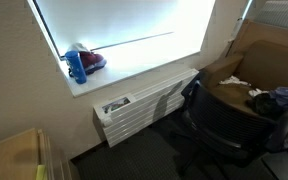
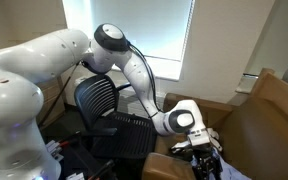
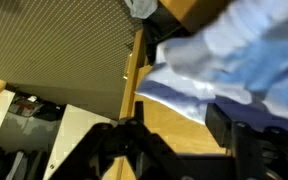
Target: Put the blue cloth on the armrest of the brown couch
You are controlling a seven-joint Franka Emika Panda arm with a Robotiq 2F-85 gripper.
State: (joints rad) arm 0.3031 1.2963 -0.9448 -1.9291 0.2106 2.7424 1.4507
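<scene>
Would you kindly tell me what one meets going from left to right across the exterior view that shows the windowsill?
From the left: blue bottle → radiator → black office chair → brown couch.

Chair side: a black mesh office chair stands just beside the brown couch and blocks that flank in both exterior views.
Edge: in the wrist view the carpeted floor lies open beyond the wooden edge.
Low end: the claw has its fingers apart, with bare brown surface between them.
Ahead: a crumpled pale blue cloth lies on the couch and fills the upper right of the wrist view.
Overhead: the white robot arm arches over the chair; open air hangs above the couch.
Floor: a dark free strip runs between the white ribbed radiator and the chair.
Sill: a blue plastic bottle stands well apart from the couch.
</scene>
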